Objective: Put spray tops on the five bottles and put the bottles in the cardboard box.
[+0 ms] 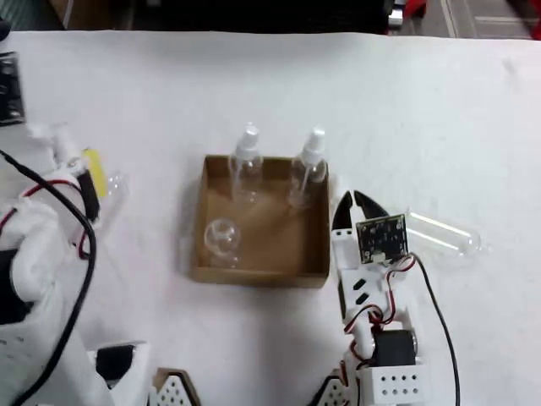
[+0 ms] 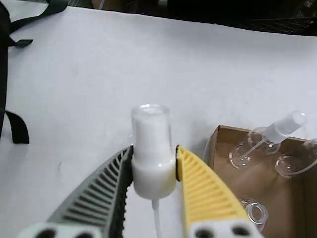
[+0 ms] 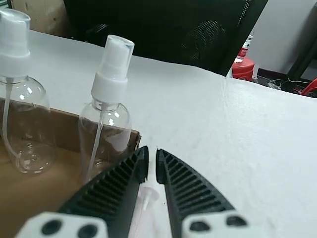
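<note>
Centre frame, the cardboard box (image 1: 259, 276) holds two capped bottles (image 1: 247, 169) by its far wall and, lower left, seemingly an uncapped bottle (image 1: 221, 237). Just right of the box, the right gripper (image 1: 359, 203), fingers nearly pressed together, stands between it and a bare bottle (image 1: 444, 233) lying on the table. The left gripper (image 2: 154, 151) pinches a spray top (image 2: 150, 126).

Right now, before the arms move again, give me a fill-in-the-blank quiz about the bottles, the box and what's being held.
1. The left gripper, with grey and yellow fingers, is shut on a white plastic ____.
2. In the brown cardboard box, ____ clear plastic bottles already carry tops.
3. Outside the box, a capless clear bottle lies on its ____ on the white table.

Missing words: spray top; two; side.
</note>
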Robot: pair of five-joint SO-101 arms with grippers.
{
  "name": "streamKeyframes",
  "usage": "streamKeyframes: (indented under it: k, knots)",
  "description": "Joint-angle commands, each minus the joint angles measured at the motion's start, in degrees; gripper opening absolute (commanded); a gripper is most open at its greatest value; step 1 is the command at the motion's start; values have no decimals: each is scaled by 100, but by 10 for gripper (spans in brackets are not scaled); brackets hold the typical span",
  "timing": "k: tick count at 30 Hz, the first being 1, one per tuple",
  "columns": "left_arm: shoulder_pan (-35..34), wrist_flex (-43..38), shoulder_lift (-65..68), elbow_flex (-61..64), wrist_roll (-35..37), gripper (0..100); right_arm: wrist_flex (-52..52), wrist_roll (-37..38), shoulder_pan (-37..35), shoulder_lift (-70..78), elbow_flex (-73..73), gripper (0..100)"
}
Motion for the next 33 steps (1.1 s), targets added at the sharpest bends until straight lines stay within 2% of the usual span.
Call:
streamKeyframes:
  k: [1, 8, 11, 15, 24, 26, 30, 33]
  knots:
    - [470, -158, -400, -299, -97, 23, 31, 53, 13, -48, 132, 15]
    - [1516, -193, -1516, -44, -158, 22, 31, 53, 13, -57, 132, 15]
    - [1903, -580, -1903, 818, -686, 21, 31, 53, 13, -57, 132, 15]
    - [1912, -1574, -2457, 2286, -844, 21, 31, 53, 13, -57, 132, 15]
    - [2088, -5459, -3996, 5152, -835, 21, 31, 53, 13, -57, 132, 15]
    - [2325, -5855, -4075, 5468, -835, 21, 13, 53, 13, -57, 132, 15]
    - [3125, -6154, -4013, 5618, -835, 21, -4, 53, 4, -57, 132, 15]
    - [3345, -6690, -3741, 5749, -844, 21, -13, 53, 13, -57, 132, 15]
